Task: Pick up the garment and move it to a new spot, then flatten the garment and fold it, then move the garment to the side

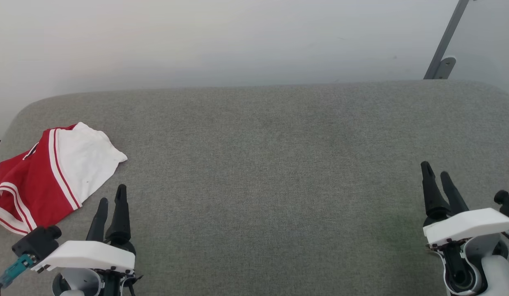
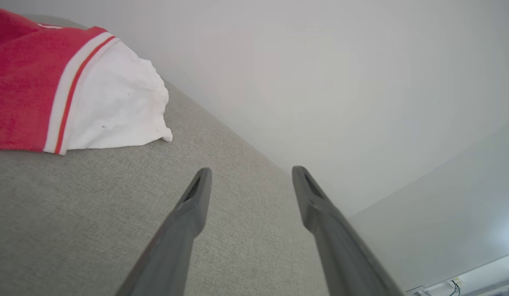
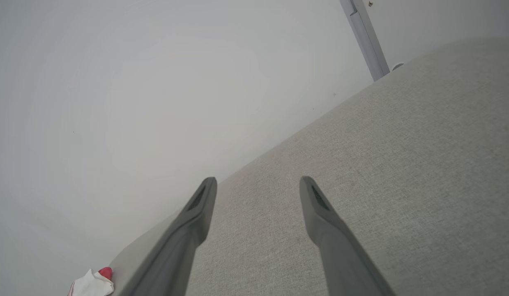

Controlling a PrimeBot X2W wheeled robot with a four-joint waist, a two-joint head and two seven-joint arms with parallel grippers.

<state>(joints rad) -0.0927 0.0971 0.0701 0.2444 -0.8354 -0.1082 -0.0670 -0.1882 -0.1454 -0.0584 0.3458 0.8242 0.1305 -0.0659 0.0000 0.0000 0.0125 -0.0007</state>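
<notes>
one garment (image 1: 53, 176), bunched at 9 o'clock on the grey pad (image 1: 279, 164); nothing held yet.
soft, light, limp cloth by the look of it, likely to drape and slide a little on the weave; best pinch points seem the striped hem or the white corner nearest centre. left gripper (image 1: 112, 193) at 7 o'clock, fingers spread wide, just beside the cloth, touching nothing. right gripper (image 1: 435, 169) at 4 o'clock, fingers likewise apart, holding nothing, well apart from the garment.
</notes>
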